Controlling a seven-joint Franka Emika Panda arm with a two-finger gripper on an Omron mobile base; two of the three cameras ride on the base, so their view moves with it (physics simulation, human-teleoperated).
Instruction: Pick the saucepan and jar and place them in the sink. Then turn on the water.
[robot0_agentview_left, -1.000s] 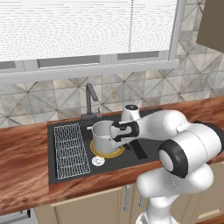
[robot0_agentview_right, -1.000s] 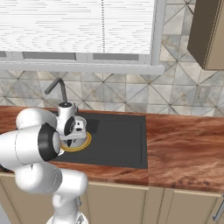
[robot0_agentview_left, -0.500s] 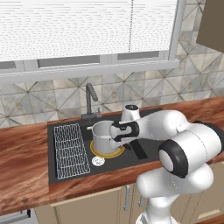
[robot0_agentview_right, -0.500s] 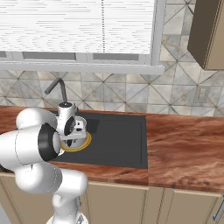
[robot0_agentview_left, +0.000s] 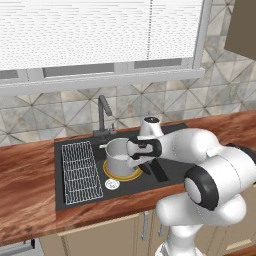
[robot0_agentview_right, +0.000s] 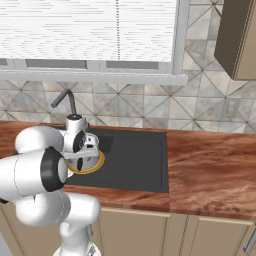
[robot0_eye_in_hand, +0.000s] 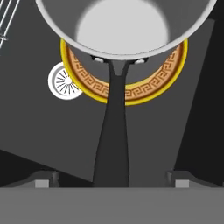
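Since the earlier frame my pincer (robot0_eye_in_hand: 112, 177) has released: the fingers, previously closed on the saucepan handle, now stand spread well apart, one on each side of the handle with clear gaps. The arm has shifted slightly and the base views are otherwise unchanged.

The saucepan (robot0_agentview_left: 120, 156) sits upright inside the sink (robot0_agentview_left: 172, 165), resting on a round yellow plate (robot0_eye_in_hand: 131, 89) with a brown key-pattern rim. The thin black handle (robot0_eye_in_hand: 112, 135) runs from the pot wall straight back toward my hand, between the two fingertips (robot0_eye_in_hand: 43, 181) without visible contact. The pot interior appears empty and light grey.

The round silver drain (robot0_agentview_left: 111, 184) lies on the basin floor just beside the plate. The white wire rack (robot0_agentview_left: 78, 171) occupies the left part of the basin, apart from the pot. The dark faucet (robot0_agentview_left: 104, 116) stands at the back edge of the sink, behind the saucepan. The wooden bench (robot0_agentview_right: 210, 165) surrounds the basin on all sides.
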